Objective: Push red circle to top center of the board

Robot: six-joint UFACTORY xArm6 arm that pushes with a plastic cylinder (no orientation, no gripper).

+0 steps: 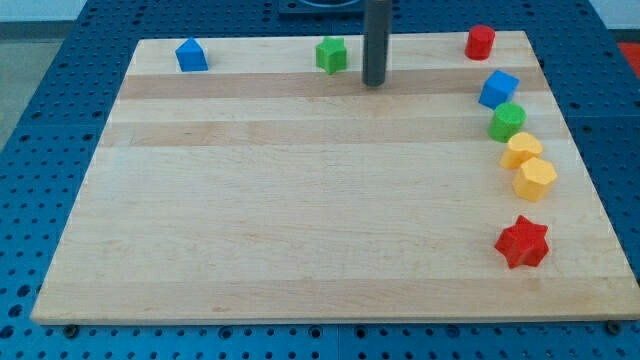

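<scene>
The red circle [480, 41] stands near the board's top right corner. My tip [374, 83] is at the top centre of the board, well to the left of the red circle and apart from it. A green star [331, 55] sits just left of my rod, not touching the tip.
A blue triangle block [191, 55] sits at the top left. Down the right side stand a blue cube [497, 89], a green circle [507, 121], a yellow heart-like block [521, 151], a yellow hexagon [535, 179] and a red star [523, 242]. The wooden board [300, 220] lies on a blue perforated table.
</scene>
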